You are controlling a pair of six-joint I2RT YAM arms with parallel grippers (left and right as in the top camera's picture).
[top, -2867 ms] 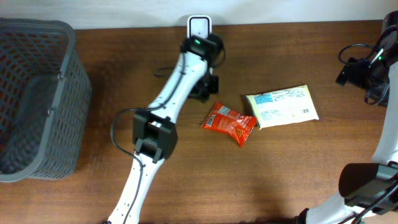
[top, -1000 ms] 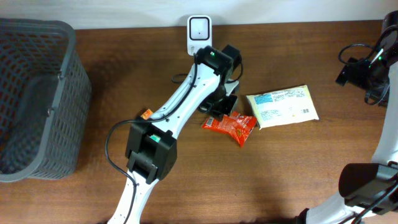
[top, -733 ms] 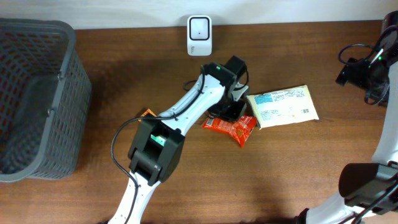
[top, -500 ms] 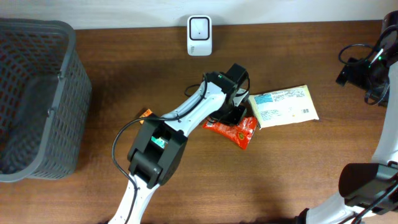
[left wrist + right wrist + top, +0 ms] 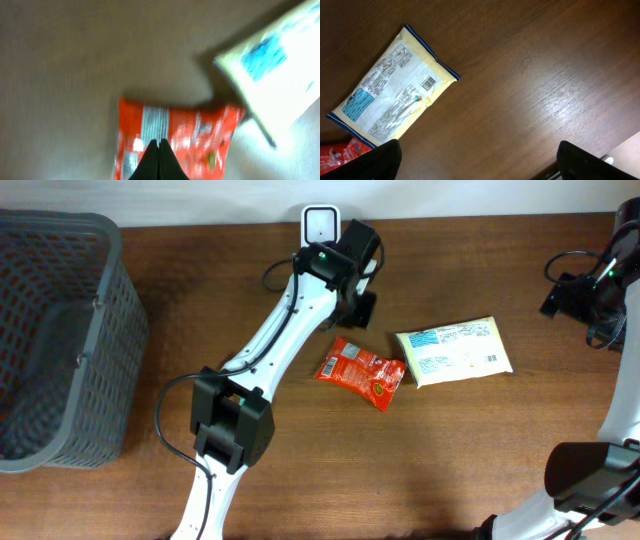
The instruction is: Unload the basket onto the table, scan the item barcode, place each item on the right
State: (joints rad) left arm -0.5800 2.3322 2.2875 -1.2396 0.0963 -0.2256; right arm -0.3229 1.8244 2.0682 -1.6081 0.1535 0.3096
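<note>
I am watching the left gripper [image 5: 159, 143] pointing down at the red snack packet [image 5: 362, 372], its jaws pressed together and holding nothing. The packet is lying flat on the wooden table [image 5: 480, 460], just right of centre in the overhead view, with its right end against the pale yellow packet [image 5: 455, 350]. The white scanner [image 5: 320, 222] is standing at the top edge, partly hidden by the left arm. The right gripper [image 5: 477, 150] is hovering at the far right with its jaws spread wide and empty. The left wrist view is coming through blurred.
</note>
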